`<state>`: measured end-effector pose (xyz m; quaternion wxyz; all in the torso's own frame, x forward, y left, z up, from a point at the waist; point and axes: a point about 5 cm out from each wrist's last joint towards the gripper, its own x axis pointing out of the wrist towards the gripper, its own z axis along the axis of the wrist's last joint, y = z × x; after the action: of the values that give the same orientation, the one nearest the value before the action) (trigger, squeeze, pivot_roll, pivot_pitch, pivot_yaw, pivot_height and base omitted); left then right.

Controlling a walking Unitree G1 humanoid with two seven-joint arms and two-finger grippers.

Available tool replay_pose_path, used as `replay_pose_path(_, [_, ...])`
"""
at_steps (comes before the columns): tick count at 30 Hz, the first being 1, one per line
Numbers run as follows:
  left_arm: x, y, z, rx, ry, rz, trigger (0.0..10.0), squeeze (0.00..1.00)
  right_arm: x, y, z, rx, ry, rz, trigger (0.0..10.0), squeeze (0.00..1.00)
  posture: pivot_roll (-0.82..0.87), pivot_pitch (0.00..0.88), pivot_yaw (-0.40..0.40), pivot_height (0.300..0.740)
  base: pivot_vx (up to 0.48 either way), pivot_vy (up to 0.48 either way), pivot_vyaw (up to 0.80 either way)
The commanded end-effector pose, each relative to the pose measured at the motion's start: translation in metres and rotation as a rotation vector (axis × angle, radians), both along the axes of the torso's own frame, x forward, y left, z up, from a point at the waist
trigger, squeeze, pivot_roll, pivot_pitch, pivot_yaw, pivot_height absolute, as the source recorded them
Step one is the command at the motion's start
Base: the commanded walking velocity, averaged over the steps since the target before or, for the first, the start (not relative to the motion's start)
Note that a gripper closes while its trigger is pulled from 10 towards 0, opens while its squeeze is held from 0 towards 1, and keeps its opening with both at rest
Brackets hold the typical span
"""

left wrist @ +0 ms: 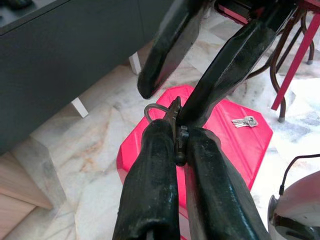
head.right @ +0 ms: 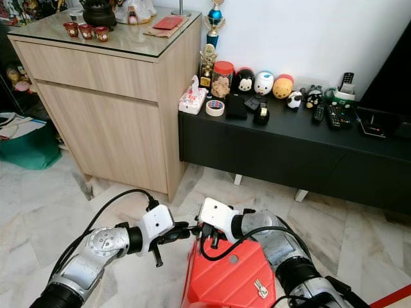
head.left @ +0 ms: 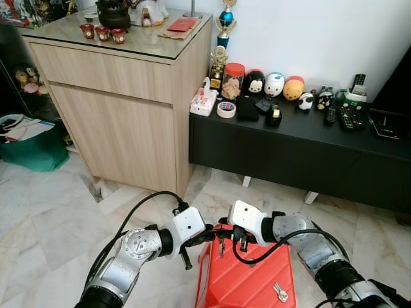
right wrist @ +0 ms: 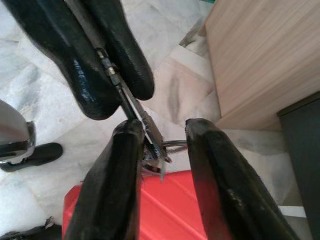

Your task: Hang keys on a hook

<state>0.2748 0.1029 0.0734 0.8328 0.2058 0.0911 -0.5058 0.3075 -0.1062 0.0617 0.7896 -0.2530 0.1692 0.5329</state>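
The left gripper is pinched tight on a small key ring with a key, held out over the far edge of the red plastic stool. The right gripper faces it head-on, fingers apart, straddling the same bunch, which looks to me like a handover between the arms. A second pair of keys lies flat on the stool at about five o'clock from the grippers, well apart from them. I can't make out any hook. At eleven o'clock stands the wooden cabinet, at one o'clock the black low console crowded with toy figures, a tape roll and remote controls; either could crowd a swing of the arms
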Motion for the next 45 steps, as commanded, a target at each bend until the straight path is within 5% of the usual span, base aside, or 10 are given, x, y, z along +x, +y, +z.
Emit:
replay_pose_path(1, [-0.001,-0.014,0.013,-0.033,-0.051,-0.064,0.0,0.0,0.006,0.003,0.007,0.034,-0.033,-0.024,10.0,1.0,0.12,0.0,-0.092,0.74,0.0,0.0,0.0])
replay_pose_path(4, [-0.001,-0.013,0.011,-0.016,-0.052,-0.07,0.0,0.0,0.013,0.002,0.012,0.057,-0.062,-0.081,10.0,1.0,0.12,0.0,-0.09,0.74,0.0,0.0,0.0])
replay_pose_path(5, [-0.002,-0.013,0.011,-0.012,-0.05,-0.075,0.0,0.0,0.016,0.001,0.015,0.071,-0.077,-0.115,10.0,0.09,0.12,0.0,-0.088,0.74,0.0,0.0,0.0])
replay_pose_path(7, [-0.002,-0.014,0.01,-0.007,-0.048,-0.08,0.0,0.0,0.019,0.002,0.018,0.1,-0.08,-0.139,10.0,0.0,0.12,0.0,-0.087,0.74,0.0,0.0,0.0])
replay_pose_path(12, [-0.003,-0.014,0.01,-0.002,-0.047,-0.083,0.0,0.0,0.02,0.003,0.02,0.125,-0.062,-0.13,10.0,0.0,0.12,0.0,-0.087,0.74,0.0,0.0,0.0])
replay_pose_path(20, [-0.003,-0.016,0.009,0.01,-0.056,-0.093,0.0,0.0,-0.006,0.005,0.0,-0.001,0.071,0.126,10.0,0.0,0.12,0.0,-0.086,0.74,0.0,0.0,0.0])
replay_pose_path(27, [-0.004,-0.017,0.008,0.022,-0.061,-0.1,0.0,0.0,-0.009,0.003,-0.001,-0.04,0.107,0.191,10.0,0.0,0.12,0.0,-0.093,0.74,0.0,0.0,0.0])
replay_pose_path(33, [-0.005,-0.016,0.006,0.034,-0.063,-0.098,0.0,0.0,0.0,0.002,0.005,-0.047,0.052,0.15,10.0,0.0,0.12,0.0,-0.097,0.74,0.0,0.0,0.0])
replay_pose_path(38, [-0.006,-0.013,0.003,0.059,-0.061,-0.096,0.0,0.0,0.024,-0.007,0.024,0.035,-0.069,-0.062,10.0,0.0,0.12,0.0,-0.098,0.74,0.0,0.0,0.0])
replay_pose_path(45, [-0.007,-0.012,0.002,0.069,-0.056,-0.106,0.0,0.0,0.031,-0.013,0.037,0.132,-0.061,-0.131,10.0,0.0,0.11,0.0,-0.092,0.74,0.0,0.0,0.0])
